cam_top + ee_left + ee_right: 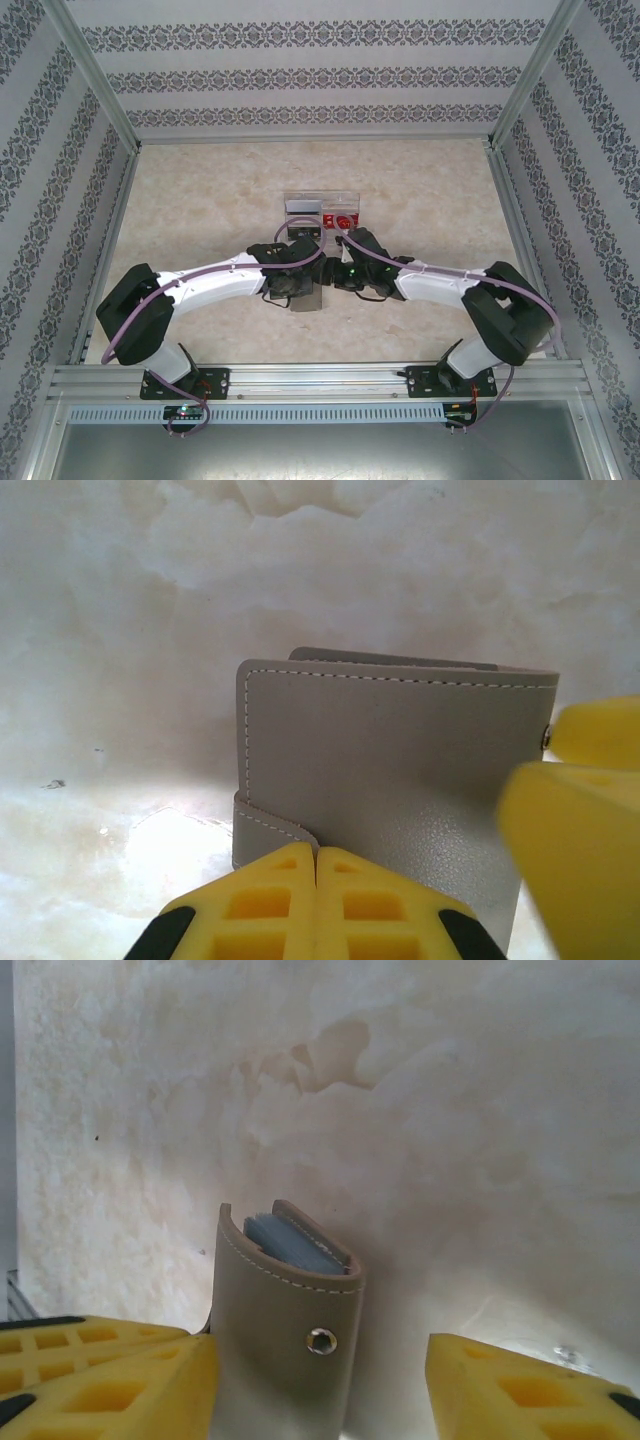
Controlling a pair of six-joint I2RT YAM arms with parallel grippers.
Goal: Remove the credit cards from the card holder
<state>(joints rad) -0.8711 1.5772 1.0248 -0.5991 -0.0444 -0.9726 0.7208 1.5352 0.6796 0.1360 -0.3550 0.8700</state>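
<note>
Both arms crowd the closed card holder [390, 780] in the middle of the surface [200, 200]. Left jaws clenched at its near edge, hold unclear; right jaws released, straddling its thin snap edge.

Bright, diffuse light; fg blurry.

Top cam: fixed high & behind the arm bases [185, 385], looks down/fwd over the whole worktop [200, 200] to the patterned back wall [320, 75]. Left wrist cam: v. close, low, looks past the left end effector [316, 905] at the card holder [400, 770], cover face-on. Right wrist cam: equally close, looks past the right end effector [320, 1390] at the card holder's edge. All 3 share the card holder, mid-worktop.
</note>
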